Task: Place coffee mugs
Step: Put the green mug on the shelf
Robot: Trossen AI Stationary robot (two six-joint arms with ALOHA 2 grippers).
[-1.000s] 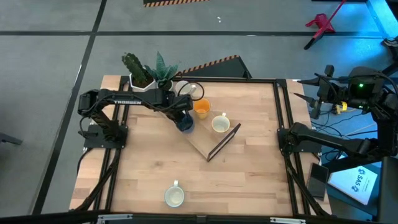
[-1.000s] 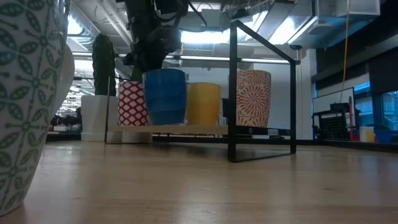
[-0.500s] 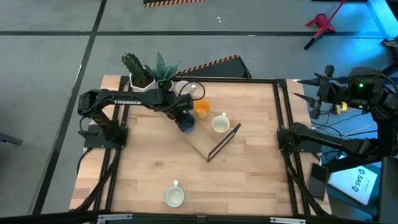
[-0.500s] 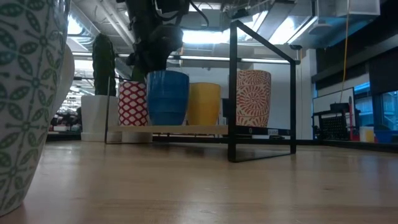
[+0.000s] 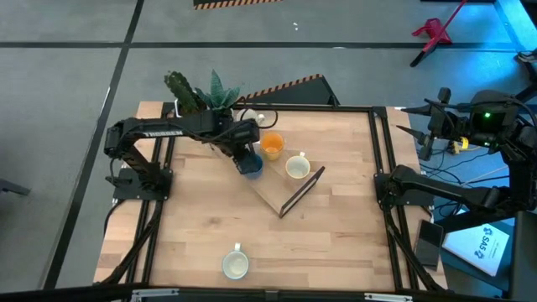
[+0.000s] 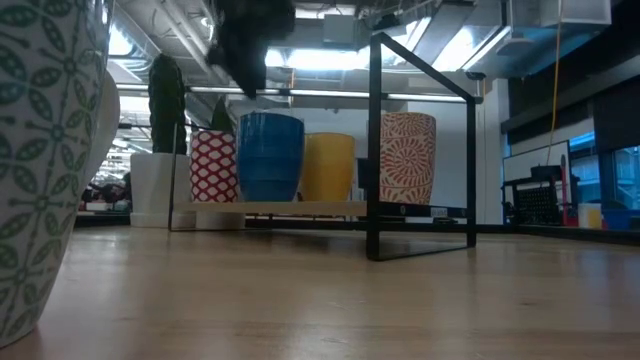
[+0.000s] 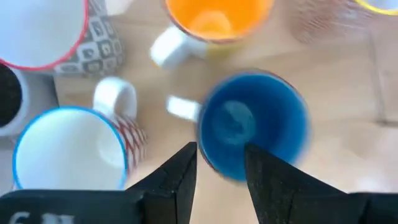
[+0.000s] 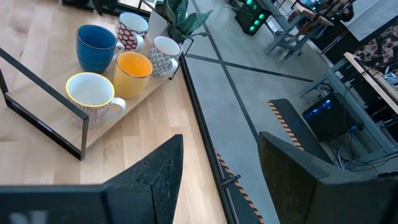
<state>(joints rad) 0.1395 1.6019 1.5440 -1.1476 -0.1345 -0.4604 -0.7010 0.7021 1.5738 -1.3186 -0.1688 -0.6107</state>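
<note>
I have plenty of bare worktop (image 5: 336,235) to move in: the whole near half is open save one patterned white mug (image 5: 235,265) standing alone near the 6 o'clock edge, filling the left of the low view.

The wooden tray (image 5: 270,191) with its black frame sits toward 12 o'clock, its far corner right up against the back rail. On it stand the blue mug (image 5: 250,165), the orange mug (image 5: 272,147) and a yellow-rimmed patterned mug (image 5: 297,167); behind them, near the plants (image 5: 200,94), two more patterned mugs show from the wrist cameras.

Half a second ago my left gripper (image 7: 219,163) was down at the blue mug; it has since lifted clear, and the low view now shows it above the rim. Its fingers (image 7: 180,177) are parted around nothing, the blue mug standing free below them.

The right gripper (image 8: 217,165) waits past the 3 o'clock edge, fingers spread and empty.
</note>
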